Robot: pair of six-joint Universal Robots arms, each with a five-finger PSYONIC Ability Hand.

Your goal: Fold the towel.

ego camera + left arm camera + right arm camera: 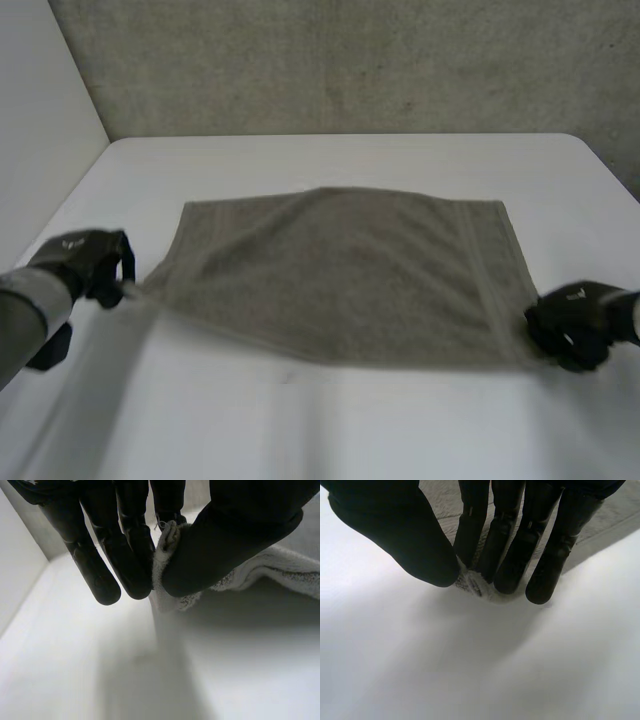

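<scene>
A white tabletop (pixel 330 430) with rounded far corners stands against a rough grey wall (pixel 350 70), and a plain pale wall (pixel 40 120) runs along its left edge. The grey towel (pixel 350 270) lies spread across the middle of the tabletop, its near edge stretched between the two hands. The left robot hand (pixel 90 265), near the tabletop's left edge, pinches the towel's near left corner (pixel 167 545) between thumb and straight fingers and holds it clear of the surface. The right robot hand (pixel 570 322), near the right edge, pinches the near right corner (pixel 475 582) the same way. Whether that corner touches the tabletop is hard to tell. Fingers cover most of both corners.
</scene>
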